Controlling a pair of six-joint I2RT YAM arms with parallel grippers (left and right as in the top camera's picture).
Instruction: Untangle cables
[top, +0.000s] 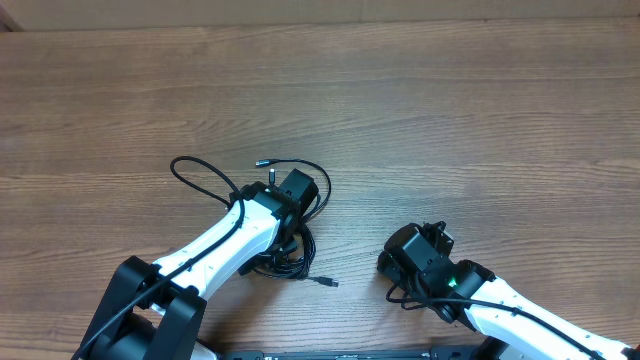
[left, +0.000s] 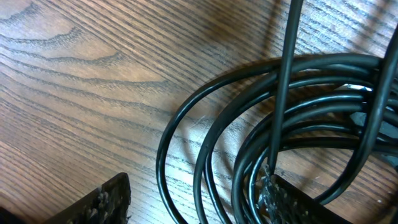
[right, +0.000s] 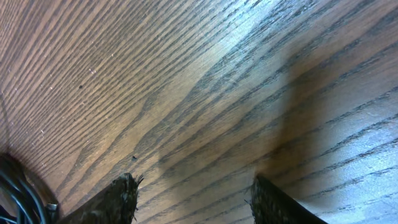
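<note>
Your left fingers (top: 297, 190) stand well apart above the tangle of black cables (top: 285, 263), with several loops lying between them and one strand running up along one finger, but they clamp nothing. Your right fingers (top: 430, 240) are parted too, with only bare wooden worktop (top: 420, 100) between them. The cables lie under and around the left arm, one plug end trailing toward the right arm.

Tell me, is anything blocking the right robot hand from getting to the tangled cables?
No, nothing visible is. Only bare wooden table lies between the right gripper and the cables. Its jaws are open and empty.
</note>
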